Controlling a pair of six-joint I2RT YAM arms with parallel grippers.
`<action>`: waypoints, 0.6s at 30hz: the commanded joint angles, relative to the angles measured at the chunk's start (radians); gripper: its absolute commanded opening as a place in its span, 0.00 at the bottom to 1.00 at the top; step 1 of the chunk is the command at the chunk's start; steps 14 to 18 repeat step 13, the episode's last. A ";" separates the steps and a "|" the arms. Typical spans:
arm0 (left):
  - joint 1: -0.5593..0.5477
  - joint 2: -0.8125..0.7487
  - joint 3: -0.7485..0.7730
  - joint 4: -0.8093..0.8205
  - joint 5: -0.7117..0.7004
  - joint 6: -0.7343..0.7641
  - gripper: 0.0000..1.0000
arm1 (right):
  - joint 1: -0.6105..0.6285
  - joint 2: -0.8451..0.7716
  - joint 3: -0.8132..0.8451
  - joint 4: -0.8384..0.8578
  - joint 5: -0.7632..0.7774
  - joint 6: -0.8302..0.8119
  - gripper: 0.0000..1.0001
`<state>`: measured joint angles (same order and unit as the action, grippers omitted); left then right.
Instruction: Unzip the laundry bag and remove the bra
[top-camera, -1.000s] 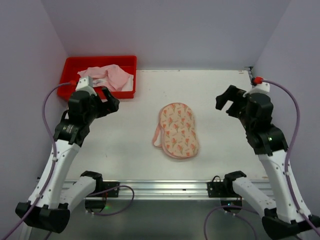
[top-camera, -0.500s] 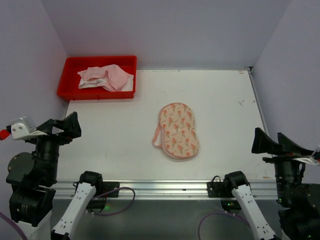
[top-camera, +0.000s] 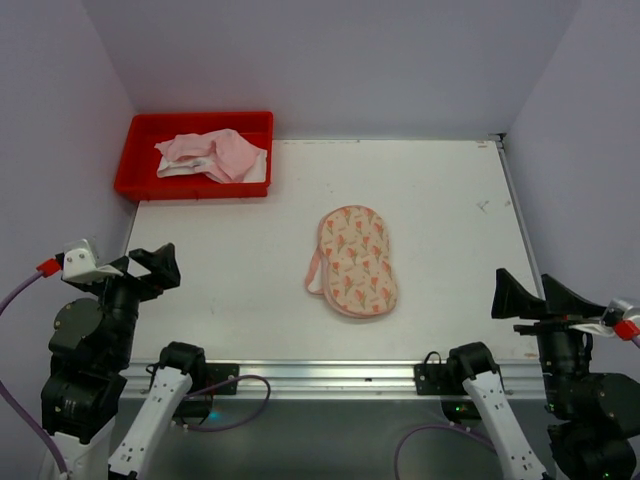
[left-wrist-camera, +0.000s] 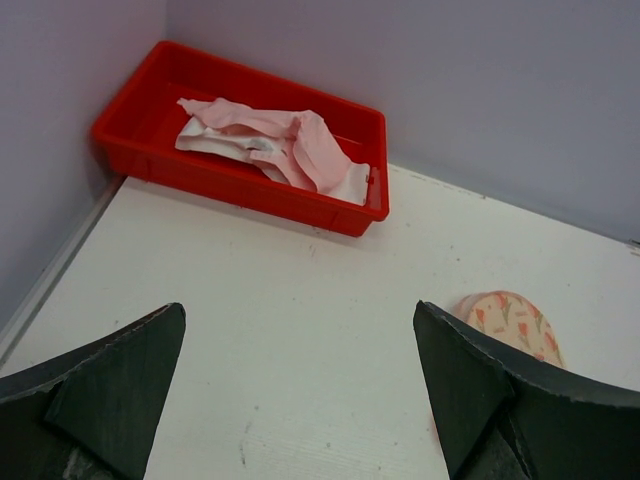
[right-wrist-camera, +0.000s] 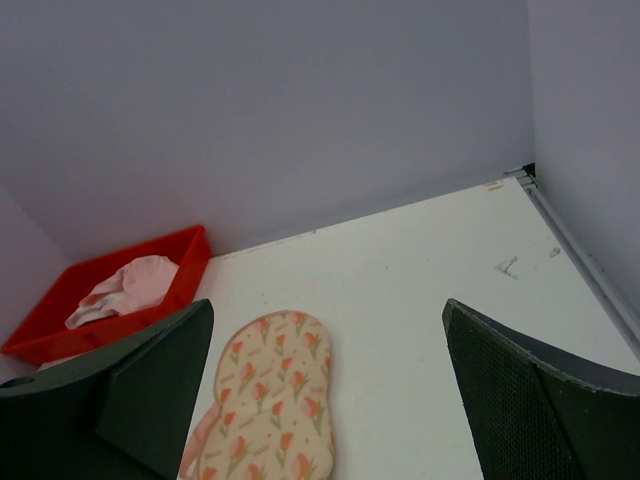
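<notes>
The laundry bag (top-camera: 358, 262), a cream peanut-shaped pouch with orange-pink print, lies flat mid-table, its pink loop strap (top-camera: 313, 275) on its left side. It also shows in the left wrist view (left-wrist-camera: 515, 325) and the right wrist view (right-wrist-camera: 270, 400). A cloth (top-camera: 215, 155), pale pink with white parts, lies crumpled in the red tray (top-camera: 140, 185); it also shows in the wrist views (left-wrist-camera: 280, 145) (right-wrist-camera: 125, 285). My left gripper (top-camera: 140, 268) (left-wrist-camera: 298, 330) is open and empty near the front left edge. My right gripper (top-camera: 537, 295) (right-wrist-camera: 328, 310) is open and empty at the front right.
The red tray (left-wrist-camera: 130, 155) stands at the back left corner against the walls. Purple walls close in the table on three sides. A metal rail (top-camera: 320, 375) runs along the near edge. White tabletop surrounds the bag.
Both arms have pulled back from over the table to its near corners, grippers still open. The bag and the cloth have not moved.
</notes>
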<state>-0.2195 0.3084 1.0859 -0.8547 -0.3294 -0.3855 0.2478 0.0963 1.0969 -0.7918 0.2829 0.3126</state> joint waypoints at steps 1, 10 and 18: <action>-0.007 -0.020 -0.027 0.003 0.003 -0.024 1.00 | -0.002 0.005 -0.005 0.009 -0.048 -0.012 0.99; -0.009 -0.025 -0.050 0.009 0.016 -0.030 1.00 | -0.002 0.019 -0.011 0.028 -0.070 -0.007 0.99; -0.009 -0.017 -0.060 0.019 0.020 -0.032 1.00 | -0.002 0.029 -0.009 0.028 -0.071 -0.012 0.99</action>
